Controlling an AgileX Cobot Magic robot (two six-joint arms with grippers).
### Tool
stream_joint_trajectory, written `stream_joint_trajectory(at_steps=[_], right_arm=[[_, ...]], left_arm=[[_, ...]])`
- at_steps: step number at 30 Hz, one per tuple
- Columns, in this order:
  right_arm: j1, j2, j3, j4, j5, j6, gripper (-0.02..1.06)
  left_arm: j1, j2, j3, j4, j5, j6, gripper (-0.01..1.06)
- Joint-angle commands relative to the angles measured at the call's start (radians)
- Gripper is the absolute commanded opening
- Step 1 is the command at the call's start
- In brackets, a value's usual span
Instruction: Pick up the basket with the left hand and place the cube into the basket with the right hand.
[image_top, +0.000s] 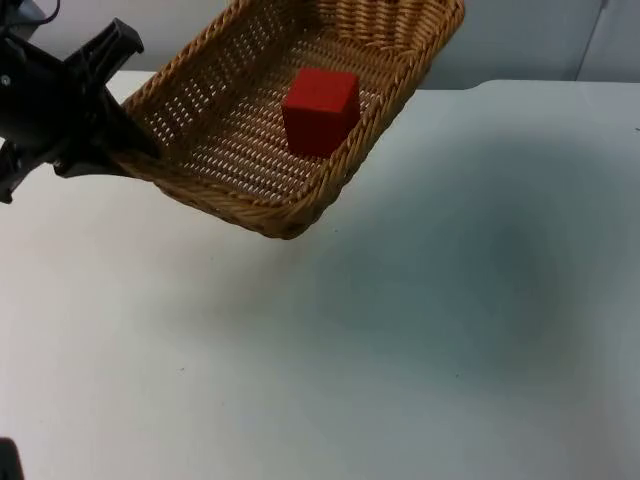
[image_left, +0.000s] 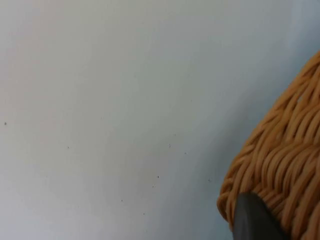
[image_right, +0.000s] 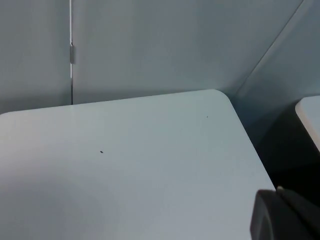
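Already a red cube (image_top: 320, 110) sits on the floor of the woven basket (image_top: 250, 205), just beyond the middle as measured from the left gripper (image_top: 125, 150), which is clamped on the basket's near short rim and holds it lifted clear of the white table (image_top: 400, 350). The basket's long axis runs away from that gripper toward the grey partition wall (image_right: 150, 45), and it hangs tilted. A steeper tilt could slide the cube against a side, or the one-sided hold could slip. The right gripper (image_right: 280, 220) waits over a bare table corner; its state cannot be told.
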Motion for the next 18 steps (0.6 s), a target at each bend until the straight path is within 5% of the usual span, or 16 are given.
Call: stream_joint_trajectory(at_steps=[1, 5, 12, 18], right_arm=[[-0.006, -0.004, -0.007, -0.001, 0.001, 0.005, 0.00], [-0.006, -0.004, -0.007, -0.001, -0.003, 0.005, 0.00], [-0.006, -0.004, -0.007, 0.001, -0.011, 0.009, 0.00], [-0.006, -0.004, -0.007, 0.003, -0.014, 0.013, 0.00]], left_arm=[[0.000, 0.002, -0.008, -0.049, 0.016, 0.003, 0.00], [-0.005, 0.005, -0.008, -0.011, 0.029, -0.072, 0.00], [-0.056, 0.005, -0.008, 0.267, 0.001, -0.350, 0.00], [-0.108, 0.005, -0.008, 0.276, -0.035, -0.454, 0.00]])
